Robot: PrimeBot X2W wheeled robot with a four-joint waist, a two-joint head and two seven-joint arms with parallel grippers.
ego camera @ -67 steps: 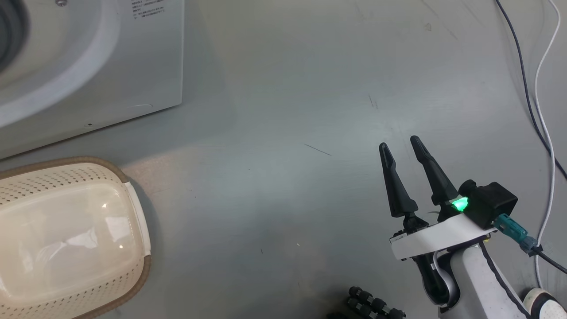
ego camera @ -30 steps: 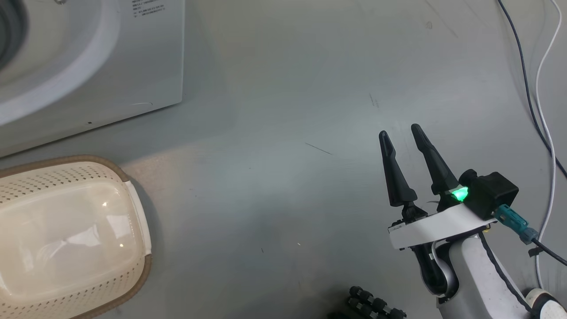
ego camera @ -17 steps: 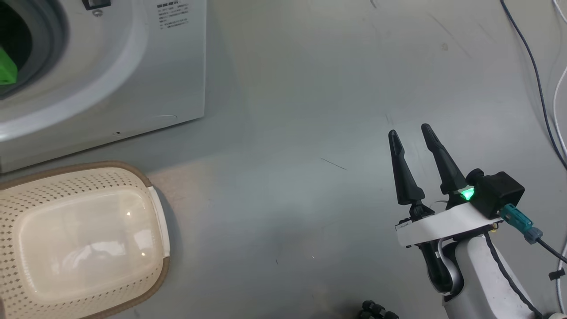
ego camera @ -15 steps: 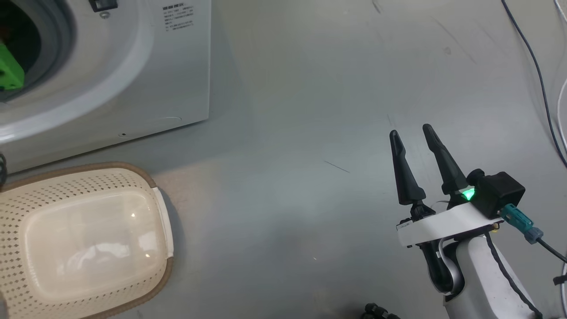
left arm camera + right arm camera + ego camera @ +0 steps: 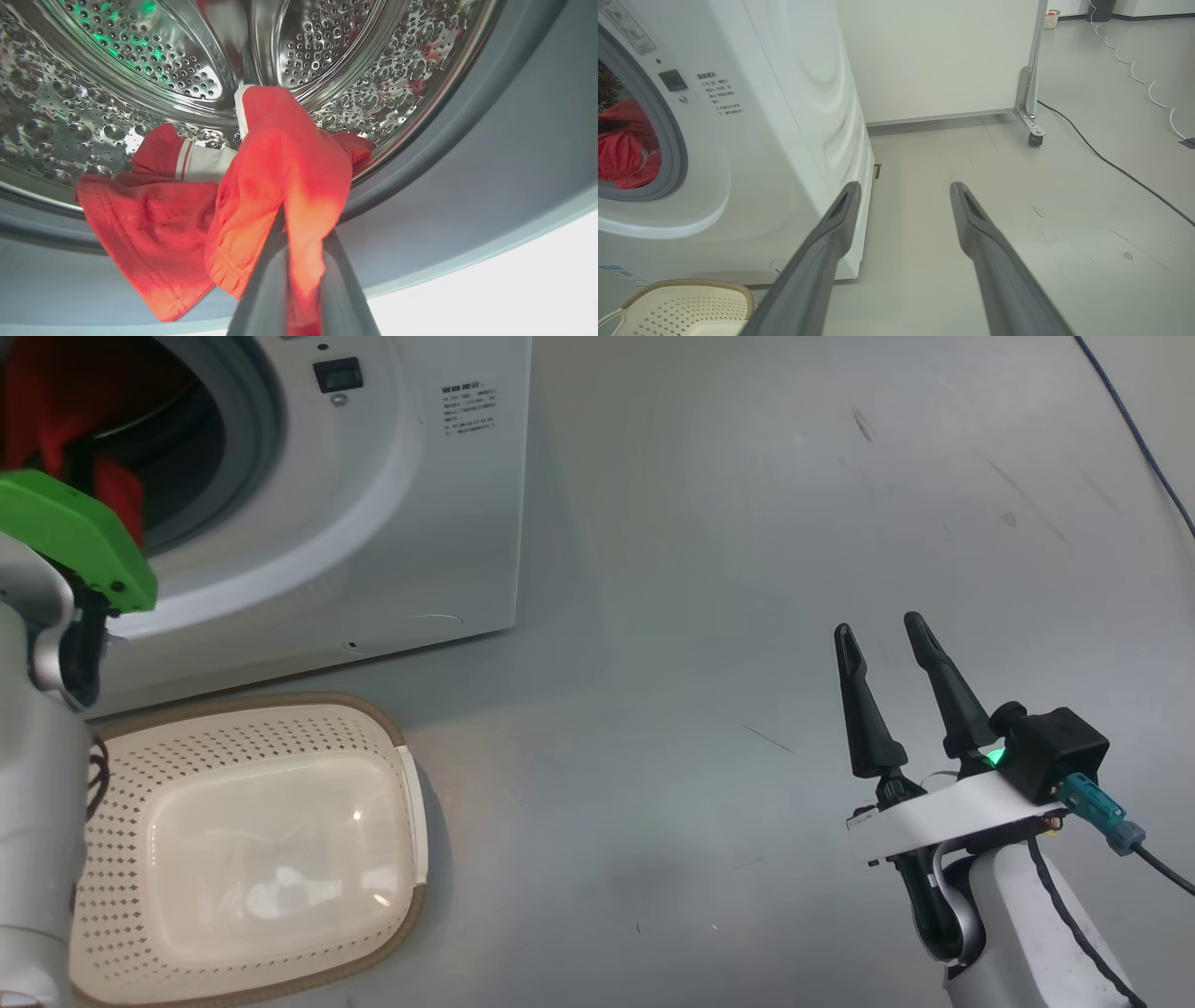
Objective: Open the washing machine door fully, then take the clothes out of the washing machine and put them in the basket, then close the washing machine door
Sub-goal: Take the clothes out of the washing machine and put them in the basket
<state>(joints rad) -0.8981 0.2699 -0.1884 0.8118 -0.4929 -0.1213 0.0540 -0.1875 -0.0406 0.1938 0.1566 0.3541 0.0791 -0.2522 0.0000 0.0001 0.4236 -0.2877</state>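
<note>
Red cloth is what our left claw (image 5: 303, 228) has hold of: the bright red clothes (image 5: 280, 177), with a white panel and thin striped trim showing behind them, sit bunched at the mouth of the big white front-loading washing machine (image 5: 420, 523). The claw's two dark fingers (image 5: 259, 289) are pressed together on a fold, and the fabric runs down the gap between them. In the left wrist view, part of the cloth crosses the grey rubber rim (image 5: 444, 163) of the mouth. Behind it curves the perforated steel drum (image 5: 140, 70), flecked with green light. From the head we see our left arm's pale forearm (image 5: 33, 821) and its bright green cover (image 5: 75, 537) reaching up to that mouth, where red shows against the dark.

We see the small cream plastic basket (image 5: 233, 733), with perforated sides and a brown rim, standing on the grey floor (image 5: 700, 569) just in front of the machine, below its mouth.

Our right claw (image 5: 878, 624) hovers over the floor, well to the right of the machine and the basket. Its fingers are apart, holding nothing and touching nothing. A small green light (image 5: 994, 756) glows at its base. In the right wrist view a white panel (image 5: 943, 56) on a caster stands beyond the machine's side, and a dark cable (image 5: 1111, 163) trails across the floor.
</note>
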